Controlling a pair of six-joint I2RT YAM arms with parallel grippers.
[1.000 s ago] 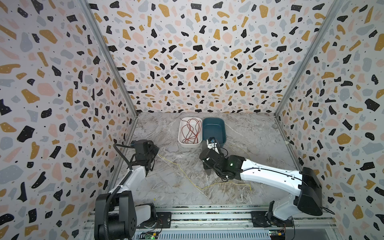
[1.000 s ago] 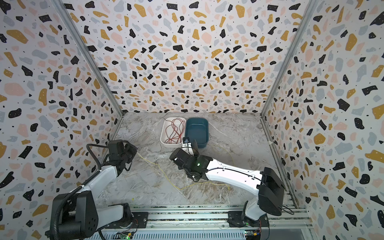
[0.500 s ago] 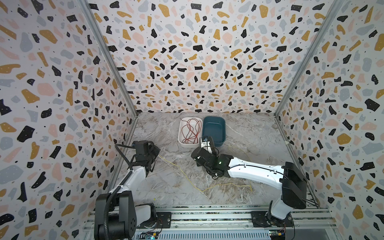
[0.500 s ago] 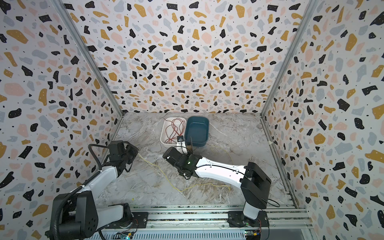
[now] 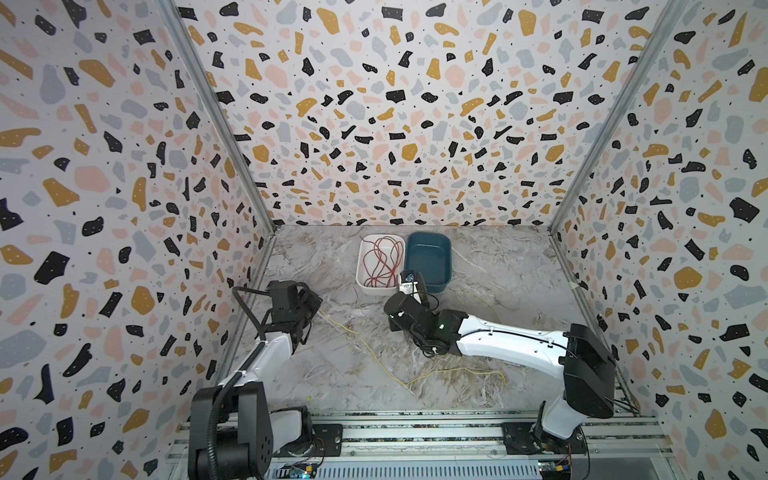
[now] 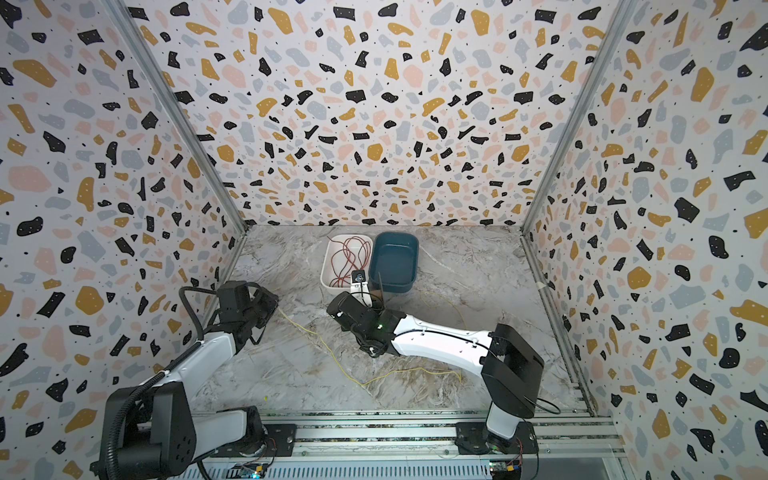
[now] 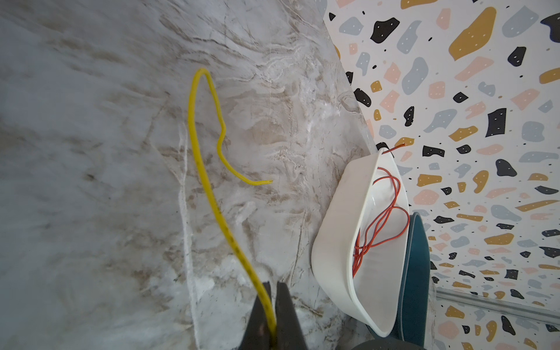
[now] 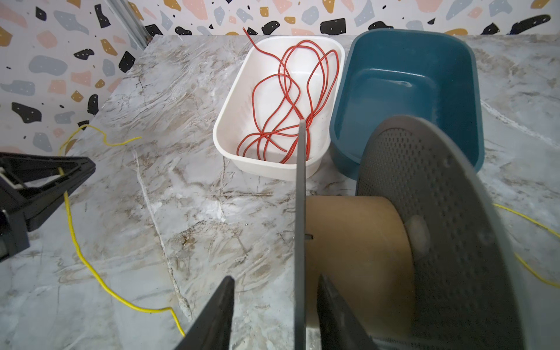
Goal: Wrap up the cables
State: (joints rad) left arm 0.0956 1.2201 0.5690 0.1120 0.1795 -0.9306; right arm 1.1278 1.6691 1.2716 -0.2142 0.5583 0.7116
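While we are pinching the yellow cable in our left claw, it is trailing over the table near the white tray. Our right claw is standing spread astride the spool's thin flange just beside that tray, and the dark red cable is lying inside it.

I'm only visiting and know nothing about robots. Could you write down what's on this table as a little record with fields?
surface: marble-patterned table
yellow cable: trails loose across the table
left end effector: shut on the yellow cable
red cable: loosely heaped in the white tray
blue tray: beside the white tray, nothing visible inside
spool: the cardboard core that shows is bare, no cable wound on
right end effector: open, fingers either side of one spool flange
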